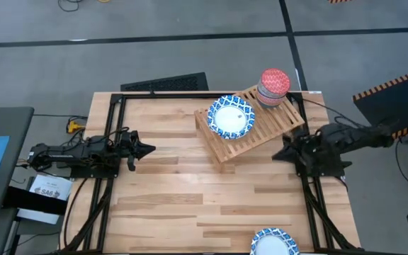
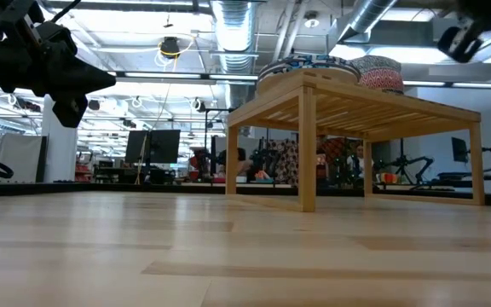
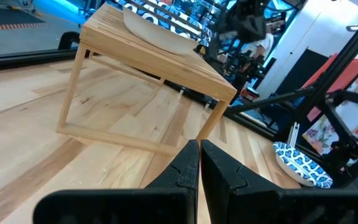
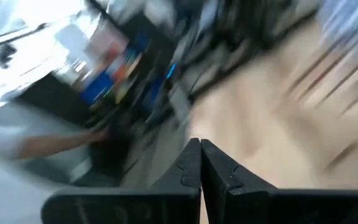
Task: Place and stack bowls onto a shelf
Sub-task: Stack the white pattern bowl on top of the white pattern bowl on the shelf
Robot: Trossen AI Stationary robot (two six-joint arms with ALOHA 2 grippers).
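Observation:
The slatted wooden shelf [image 1: 250, 122] stands toward the table's far right, turned at an angle. A wide blue-and-white bowl [image 1: 231, 117] sits on its top, and a stack of small bowls topped by a red one [image 1: 273, 86] rests on its far corner. Another blue-and-white bowl [image 1: 275, 242] lies at the table's near edge. My left gripper [image 1: 150, 149] hangs shut over the table's left side and holds nothing. My right gripper [image 1: 275, 156], also shut and without a load, hovers just right of the shelf. In the low view the shelf [image 2: 348, 111] carries both bowl groups.
The table's middle and near left show bare wood [image 1: 183, 198]. A black frame runs along the table's sides [image 1: 112, 106]. The left wrist view shows the shelf [image 3: 148, 68] ahead and the near-edge bowl [image 3: 300, 165] beside the frame.

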